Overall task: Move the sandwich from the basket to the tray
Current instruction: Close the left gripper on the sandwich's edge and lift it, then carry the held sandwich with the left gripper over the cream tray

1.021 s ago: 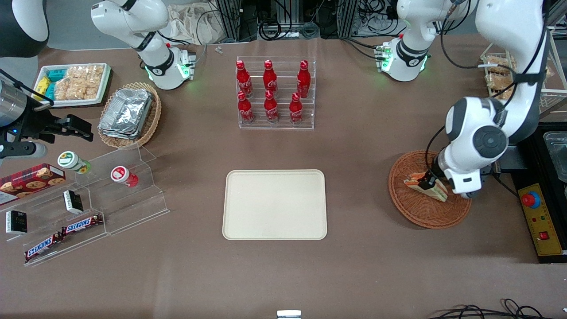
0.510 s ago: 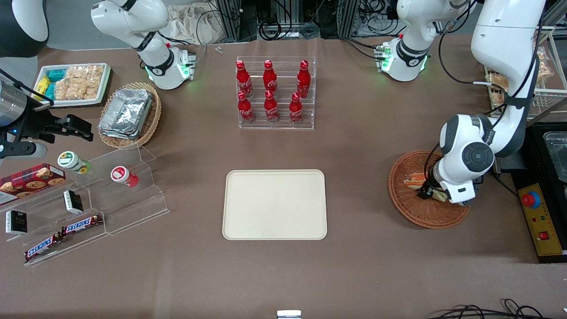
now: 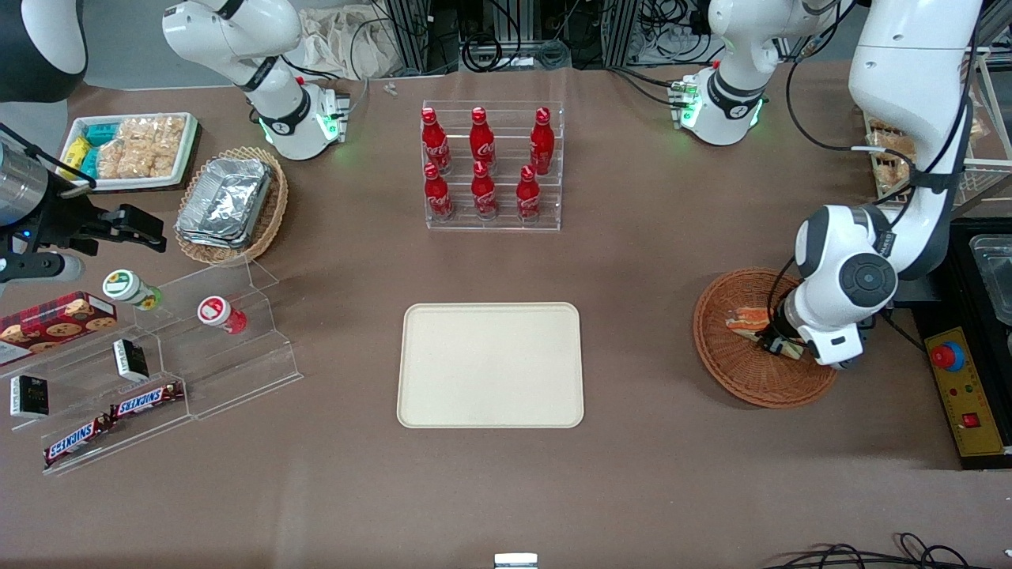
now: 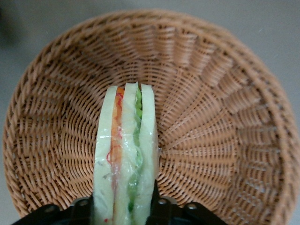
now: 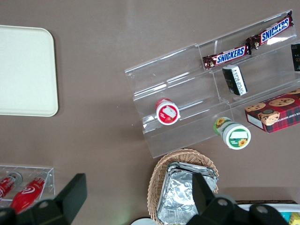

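end effector (image 4: 123,212) lower, astride sandwich (image 4: 125,154)

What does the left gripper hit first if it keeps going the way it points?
The gripper points down into the basket, fingers astride the sandwich. Straight on, it probably meets the woven basket floor first.

Just a big brown table (image 3: 648,261) under flat, even light

Cables (image 3: 506,39) and metal framing pile up along its edge farthest from the front camera, more black cables (image 3: 862,557) spill over the nearest edge.
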`<action>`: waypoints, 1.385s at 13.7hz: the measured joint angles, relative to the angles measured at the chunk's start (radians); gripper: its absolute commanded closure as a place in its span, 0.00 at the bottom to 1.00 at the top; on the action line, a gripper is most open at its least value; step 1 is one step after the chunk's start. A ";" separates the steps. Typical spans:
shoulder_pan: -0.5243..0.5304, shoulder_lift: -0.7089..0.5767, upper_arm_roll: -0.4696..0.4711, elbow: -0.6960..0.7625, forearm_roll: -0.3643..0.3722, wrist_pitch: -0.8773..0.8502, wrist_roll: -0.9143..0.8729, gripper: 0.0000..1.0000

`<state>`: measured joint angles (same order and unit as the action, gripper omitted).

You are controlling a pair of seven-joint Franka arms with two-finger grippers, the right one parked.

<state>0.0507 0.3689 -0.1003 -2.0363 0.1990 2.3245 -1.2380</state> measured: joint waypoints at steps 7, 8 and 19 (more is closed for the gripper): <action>-0.011 -0.105 -0.188 0.232 -0.051 -0.330 0.130 1.00; -0.015 -0.101 -0.241 0.251 -0.051 -0.336 0.136 1.00; -0.251 0.104 -0.347 0.270 0.018 -0.067 0.369 1.00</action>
<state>-0.2001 0.4726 -0.4472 -1.7662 0.2170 2.2575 -0.8690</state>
